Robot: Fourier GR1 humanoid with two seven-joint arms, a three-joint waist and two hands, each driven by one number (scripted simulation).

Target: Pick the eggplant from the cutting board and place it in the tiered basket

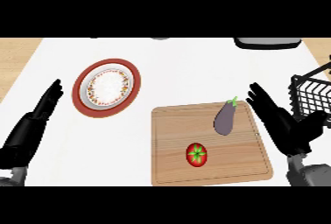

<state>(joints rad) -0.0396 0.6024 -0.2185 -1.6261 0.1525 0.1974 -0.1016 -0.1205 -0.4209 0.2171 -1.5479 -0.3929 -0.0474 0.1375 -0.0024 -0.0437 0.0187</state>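
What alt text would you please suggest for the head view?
An eggplant and a tomato lie on a cutting board; the open right robot hand is just right of the eggplant. A basket stands far right, a plate left.

Both arms enter from the lower edge, one at each side, well apart.

Left hand (27,130): open, edge-on to the viewer. Fingers (51,92) are straight and held together, pointing away from the robot and slightly inward towards the right hand. Only a sliver of the grey left forearm (10,176) shows behind the wrist.

Right hand (288,132): open, palm turned inward towards the left hand. Fingers (261,99) are extended and slightly spread, angled forward and inward. Thumb (315,120) stands apart on the outer side, lifted clear of the fingers. Grey right forearm (314,173) rises steeply behind the wrist.

Neither hand is curled round anything.
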